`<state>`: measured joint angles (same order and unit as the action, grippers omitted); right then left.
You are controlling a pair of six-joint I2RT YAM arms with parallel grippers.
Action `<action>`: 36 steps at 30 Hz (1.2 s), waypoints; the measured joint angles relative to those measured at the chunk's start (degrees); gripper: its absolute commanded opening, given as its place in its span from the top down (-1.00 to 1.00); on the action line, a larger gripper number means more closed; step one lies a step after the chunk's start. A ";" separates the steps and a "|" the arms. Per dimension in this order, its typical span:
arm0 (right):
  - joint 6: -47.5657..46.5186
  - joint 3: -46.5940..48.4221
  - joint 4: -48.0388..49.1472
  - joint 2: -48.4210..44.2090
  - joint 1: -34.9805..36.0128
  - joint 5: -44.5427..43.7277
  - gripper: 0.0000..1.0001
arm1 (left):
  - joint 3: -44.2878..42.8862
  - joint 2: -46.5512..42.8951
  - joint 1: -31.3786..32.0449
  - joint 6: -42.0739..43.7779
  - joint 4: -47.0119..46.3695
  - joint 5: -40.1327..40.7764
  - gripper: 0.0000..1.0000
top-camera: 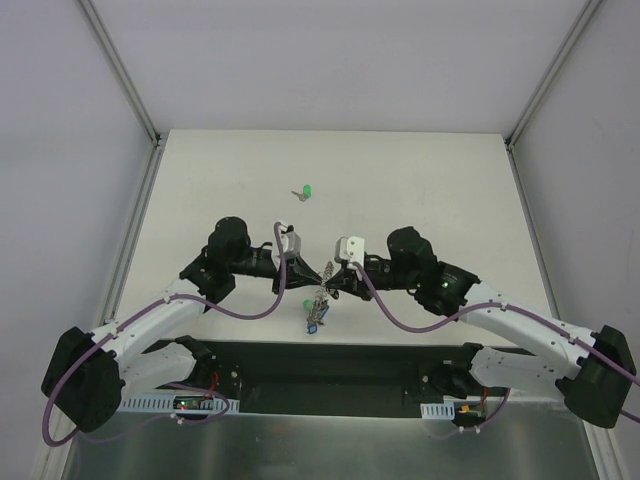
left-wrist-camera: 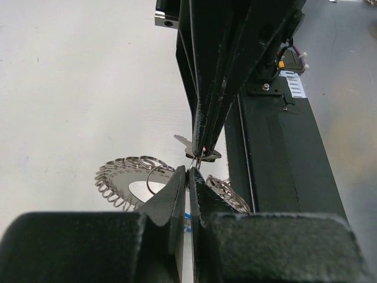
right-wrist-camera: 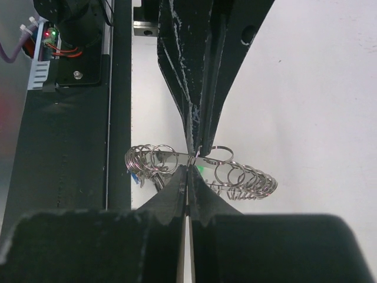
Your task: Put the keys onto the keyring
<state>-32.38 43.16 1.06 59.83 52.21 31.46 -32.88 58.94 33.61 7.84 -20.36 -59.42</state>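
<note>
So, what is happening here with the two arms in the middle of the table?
The two arms meet tip to tip near the front of the table. The left gripper and the right gripper are both shut on the keyring, holding it between them; which loop each pinches is hard to tell. A blue key head and a green key head show at the ring. Another green key lies alone farther back.

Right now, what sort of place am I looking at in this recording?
Probably a lab robot cell: a white table boxed in by blank panels on metal posts, a left arm and right arm bolted at its near edge, with a keyring and green key as props.
</note>
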 measured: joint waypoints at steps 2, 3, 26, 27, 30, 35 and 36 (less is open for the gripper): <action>-0.83 0.00 -0.50 -0.02 0.68 -1.66 0.98 | 0.00 0.00 0.52 -1.05 0.26 1.57 1.00; -1.22 0.02 -0.76 -0.04 0.96 -2.58 0.98 | 0.00 0.00 0.74 -1.51 0.26 2.29 1.00; -4.52 1.01 -1.75 -1.66 6.45 -16.46 0.98 | 11.69 -9.20 8.59 -17.31 -19.37 27.19 1.00; -4.50 1.01 -1.73 -1.86 6.51 -16.70 0.97 | 12.48 -9.27 8.85 -17.68 -21.27 28.26 1.00; -4.22 0.90 -1.14 -2.45 6.97 -17.33 0.98 | 15.15 -9.97 9.73 -18.80 -26.14 31.23 1.00; -3.61 0.11 0.15 -2.89 7.52 -18.38 0.98 | 18.40 -9.49 11.47 -19.69 -33.33 35.28 1.00; -3.58 0.09 0.15 -2.89 7.63 -18.80 0.98 | 18.71 -9.22 11.56 -19.93 -34.12 35.85 1.00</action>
<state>-35.97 43.24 1.21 56.95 59.83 12.67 -14.17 49.71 45.17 -12.10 -54.48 -23.57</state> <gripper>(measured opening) 0.017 0.006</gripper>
